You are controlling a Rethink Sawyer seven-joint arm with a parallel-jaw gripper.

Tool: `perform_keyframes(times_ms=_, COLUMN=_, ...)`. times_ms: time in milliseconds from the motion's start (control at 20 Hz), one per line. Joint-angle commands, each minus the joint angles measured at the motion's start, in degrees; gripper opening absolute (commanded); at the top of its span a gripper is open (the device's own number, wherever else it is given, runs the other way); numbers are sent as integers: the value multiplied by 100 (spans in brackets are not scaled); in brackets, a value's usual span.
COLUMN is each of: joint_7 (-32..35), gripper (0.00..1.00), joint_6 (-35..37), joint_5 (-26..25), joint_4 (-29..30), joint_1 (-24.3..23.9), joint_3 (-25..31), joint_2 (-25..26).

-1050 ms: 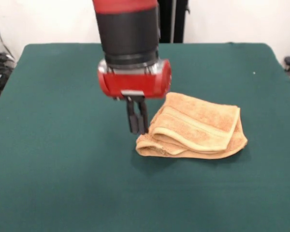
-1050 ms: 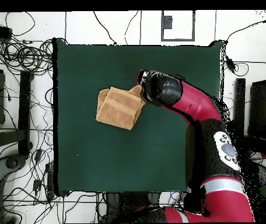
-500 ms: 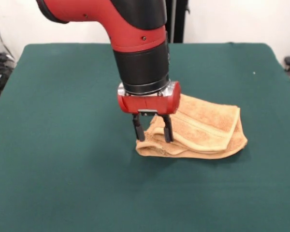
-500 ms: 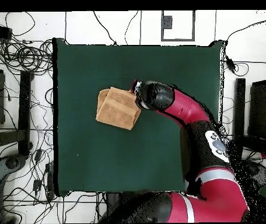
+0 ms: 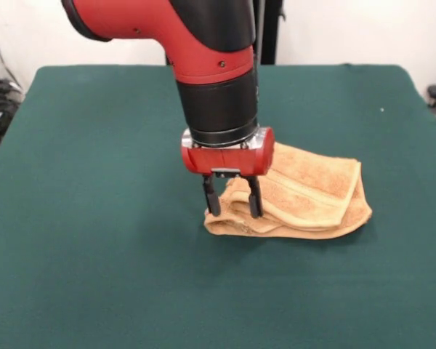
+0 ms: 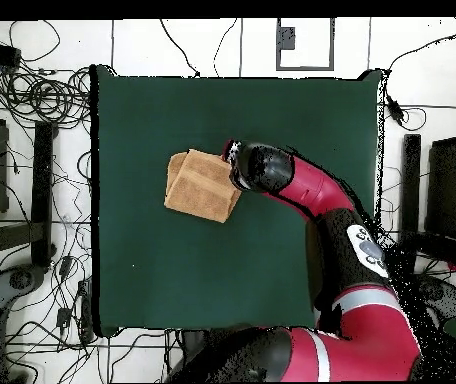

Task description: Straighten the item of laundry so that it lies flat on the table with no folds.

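The item of laundry (image 5: 309,196) is an orange-tan towel folded into a thick bundle with stacked layers, lying right of centre on the dark green table (image 5: 94,240). In the overhead view the towel (image 6: 202,187) sits left of the arm's wrist. My gripper (image 5: 232,212) hangs open straight down over the bundle's left end. Its two dark fingers (image 5: 211,200) straddle the folded front-left corner, tips a little above the top layers. From above, the wrist hides the gripper.
The red and black arm (image 6: 312,190) reaches in across the table from the lower right in the overhead view. Cables and equipment (image 6: 32,100) lie on the floor around the table (image 6: 172,280).
A second ago the gripper was shut and beside the towel's left end. It has opened, shifted right over the folded corner and lowered slightly since then.
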Motion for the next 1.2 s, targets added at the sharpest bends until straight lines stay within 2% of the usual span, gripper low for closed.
perform_keyframes(times_ms=50, joint_7=851, gripper=100, joint_6=-474, joint_5=-200, joint_4=245, joint_1=470, joint_3=208, joint_2=-28)
perform_keyframes(times_ms=250, joint_7=940, gripper=100, joint_6=-738, joint_5=-208, joint_4=200, joint_1=605, joint_3=78, joint_2=23)
perform_keyframes(times_ms=450, joint_7=886, gripper=100, joint_6=-680, joint_5=-163, joint_4=166, joint_1=646, joint_3=38, joint_2=40)
perform_keyframes(times_ms=1200, joint_7=688, gripper=100, joint_6=-761, joint_5=-525, joint_4=-306, joint_1=1190, joint_3=-754, joint_2=-13)
